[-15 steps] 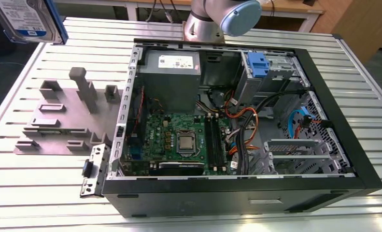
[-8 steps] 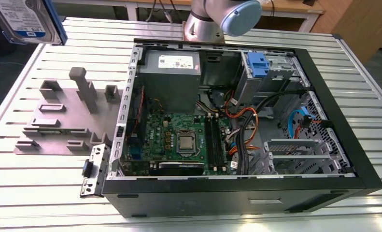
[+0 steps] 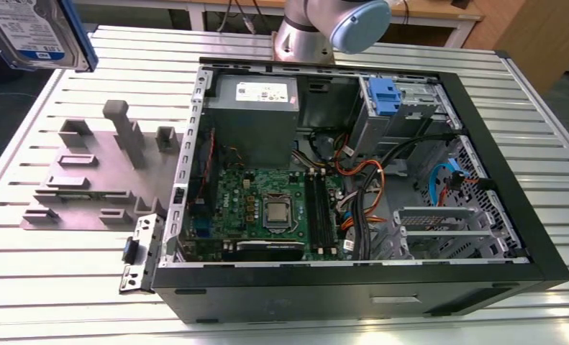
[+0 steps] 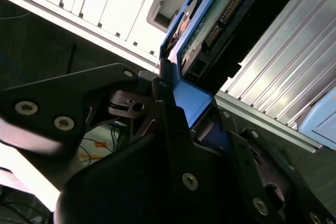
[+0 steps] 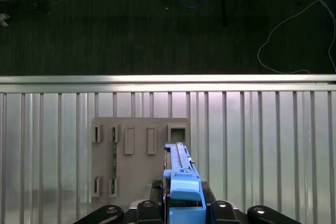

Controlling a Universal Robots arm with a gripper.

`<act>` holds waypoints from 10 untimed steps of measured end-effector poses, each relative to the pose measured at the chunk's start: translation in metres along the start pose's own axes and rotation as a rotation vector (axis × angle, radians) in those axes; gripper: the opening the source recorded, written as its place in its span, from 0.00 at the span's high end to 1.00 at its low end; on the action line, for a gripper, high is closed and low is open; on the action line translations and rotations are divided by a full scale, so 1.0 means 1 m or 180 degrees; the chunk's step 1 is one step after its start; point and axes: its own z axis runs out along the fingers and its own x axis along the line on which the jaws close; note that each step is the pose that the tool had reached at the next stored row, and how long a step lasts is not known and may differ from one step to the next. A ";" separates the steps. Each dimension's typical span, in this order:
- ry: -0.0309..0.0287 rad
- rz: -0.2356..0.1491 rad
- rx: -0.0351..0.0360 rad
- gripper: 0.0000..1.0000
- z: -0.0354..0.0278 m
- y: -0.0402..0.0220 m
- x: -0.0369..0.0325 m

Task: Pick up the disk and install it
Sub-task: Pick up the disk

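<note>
While the claw [image 4: 185, 109] is clamped part open on one end of the disk [image 3: 33, 30], it pinches the blue plastic carrier rather than the metal body, and the rest of the drive reaches out past the grip unsupported. The disk hangs high above the counter [image 3: 529, 86], well apart from the computer case [image 3: 361, 295] on the exterior view's left. It is over the grey holder [image 3: 92, 180] that lies just beside the case.

The likeliest trouble, I judge, is the drive swinging or creeping in that narrow plastic hold. The carrier can flex, so a quick turn or a bump could tilt the disk and leave it crooked.

A crooked disk would probably jam against the metal walls of the drive bay [image 3: 413, 108] at the far corner of the case, where a blue bracket [image 3: 384, 97] already sits. The orange and black cables [image 3: 361, 172] in the middle of the case run close to that bay and could snag a corner. A low approach could also strike the case's raised rim and knock the drive loose
</note>
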 end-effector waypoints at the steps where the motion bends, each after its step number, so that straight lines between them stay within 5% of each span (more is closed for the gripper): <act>1: 0.0001 -0.0007 0.0000 0.64 0.0000 0.0000 0.0000; 10: 0.0002 -0.0014 0.0000 0.64 -0.0068 0.0001 0.0000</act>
